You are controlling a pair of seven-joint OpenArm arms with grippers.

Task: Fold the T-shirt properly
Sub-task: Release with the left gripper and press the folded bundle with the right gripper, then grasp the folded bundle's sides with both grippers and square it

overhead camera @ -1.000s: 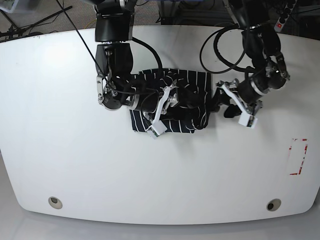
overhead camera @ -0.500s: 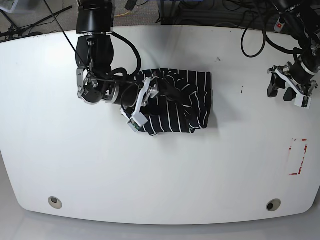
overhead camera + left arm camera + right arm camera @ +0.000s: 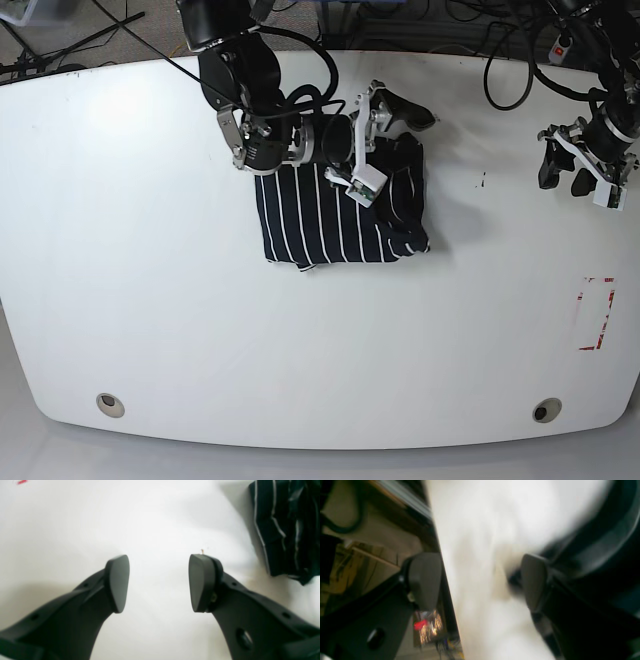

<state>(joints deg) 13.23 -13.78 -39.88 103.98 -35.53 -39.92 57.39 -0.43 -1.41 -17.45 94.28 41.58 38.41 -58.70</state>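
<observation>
Now both hands empty — T-shirt (image 3: 330, 220) bundled.

Shirt mid-table, my two arms apart on either side of it

From the base view I have the shirt (image 3: 335, 215) lying on the table (image 3: 150, 300), a little toward the far edge and about midway across; my right gripper (image 3: 400, 112) hangs over the shirt's far right corner, jaws apart with nothing between them, its arm reaching in from the far left across the shirt's far edge; my left gripper (image 3: 580, 172) sits well off to the right near the table's right edge, jaws apart over bare table, and in its wrist view the shirt's edge shows only at the upper right; a taped rectangle (image 3: 597, 313) lies on the table nearer me than that gripper; two round inserts (image 3: 111, 404) sit near the front corners
</observation>
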